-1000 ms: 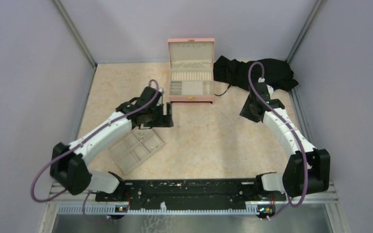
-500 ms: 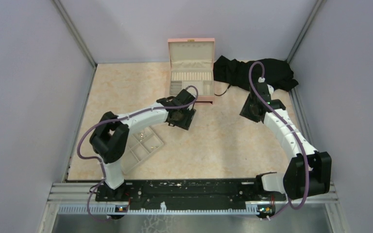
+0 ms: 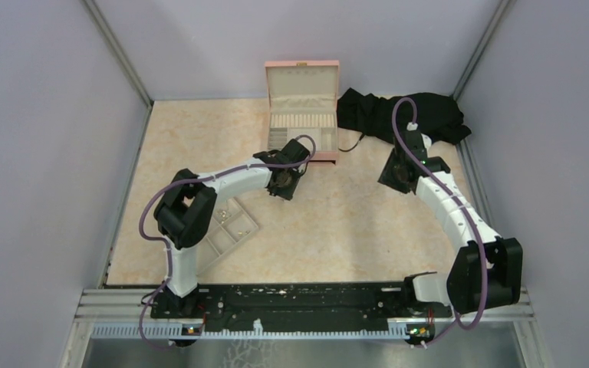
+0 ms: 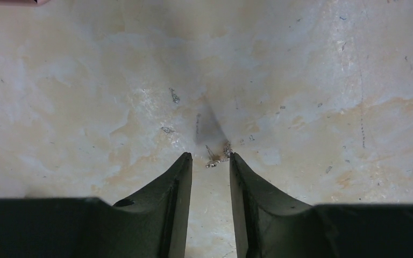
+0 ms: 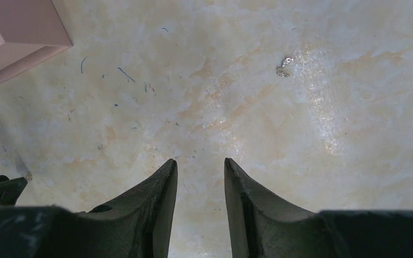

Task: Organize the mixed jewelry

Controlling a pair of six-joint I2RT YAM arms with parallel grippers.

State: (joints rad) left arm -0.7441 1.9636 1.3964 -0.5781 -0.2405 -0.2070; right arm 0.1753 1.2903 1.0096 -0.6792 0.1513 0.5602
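In the left wrist view a tiny gold-and-silver jewelry piece (image 4: 218,153) lies on the marbled floor. It sits at my left gripper (image 4: 209,157), close to the right fingertip. The jaws stand apart with the piece between their tips. From above, the left gripper (image 3: 284,182) hangs in front of the pink box (image 3: 302,115). Another pale speck of jewelry (image 5: 285,66) lies ahead and to the right of my right gripper (image 5: 200,161), which is open and empty. That right gripper (image 3: 399,175) hovers right of the box.
The beige compartment tray (image 3: 230,230) lies at the near left, partly under the left arm's elbow. A black cloth (image 3: 406,111) is heaped at the back right. The pink box's corner (image 5: 16,32) shows at the right wrist view's upper left. Grey walls enclose the floor.
My left arm has swung from beside the tray to the floor in front of the pink box, and its jaws have narrowed. The right arm has stayed still.
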